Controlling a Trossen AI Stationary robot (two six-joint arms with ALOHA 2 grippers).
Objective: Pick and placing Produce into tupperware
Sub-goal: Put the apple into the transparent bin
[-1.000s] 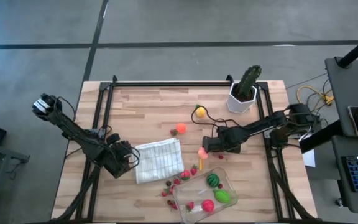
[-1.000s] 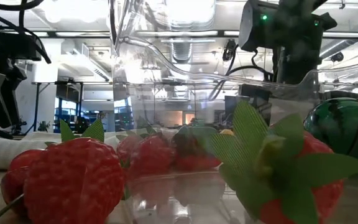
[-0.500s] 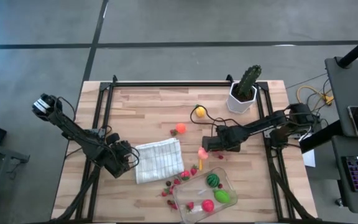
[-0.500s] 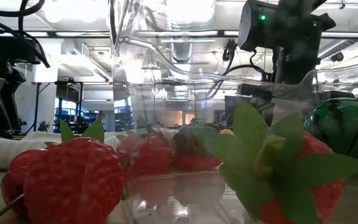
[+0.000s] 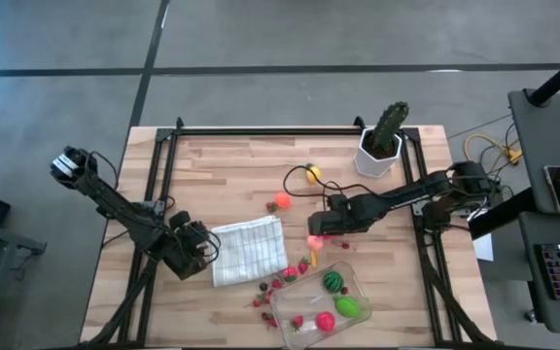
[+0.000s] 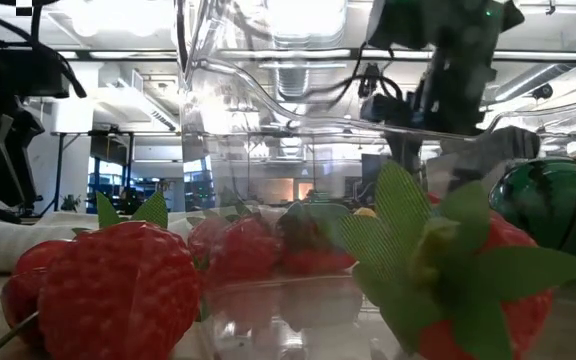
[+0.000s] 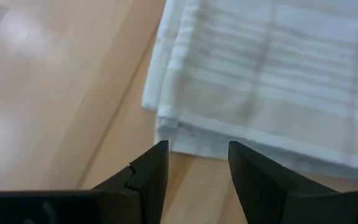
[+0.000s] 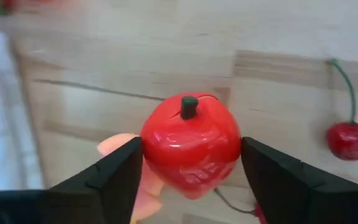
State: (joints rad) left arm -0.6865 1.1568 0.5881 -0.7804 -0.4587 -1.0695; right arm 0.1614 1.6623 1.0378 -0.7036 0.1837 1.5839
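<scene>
While the right gripper [image 8: 190,163] sits near table centre, its two dark fingers [image 8: 114,177] press on either side of a glossy red apple [image 8: 190,149] with a dark stem; a pink piece [image 8: 120,149] shows just behind it. In the high view that gripper [image 5: 321,229] lies at about 12 o'clock from the tupperware [image 5: 320,297].

Outward from there: a red cherry [image 8: 351,138] on a thin green stem lies on the bare wood nearby. An orange-red fruit [image 5: 282,201] at 10 o'clock of the gripper, a yellow fruit [image 5: 312,174] at 12 o'clock. Small red berries [image 5: 267,288] scattered at the container's 9 o'clock side. Inside the clear container: a dark green melon [image 5: 332,282], a bright green piece [image 5: 347,307], a red-pink piece [image 5: 325,321].

Left gripper [image 7: 194,168] at 9 o'clock of the folded white checked cloth [image 5: 249,249], fingers a narrow gap apart with nothing between them, tips just short of the cloth's edge.

Surface: pale wood plank table [image 5: 222,175], black rails along three sides. Cactus in a white pot [image 5: 382,140] at the far right corner. Far half of the table mostly bare. Grey concrete floor around; low view shows ceiling ducts and strip lights behind the strawberries [image 6: 118,280]. No legible writing.
</scene>
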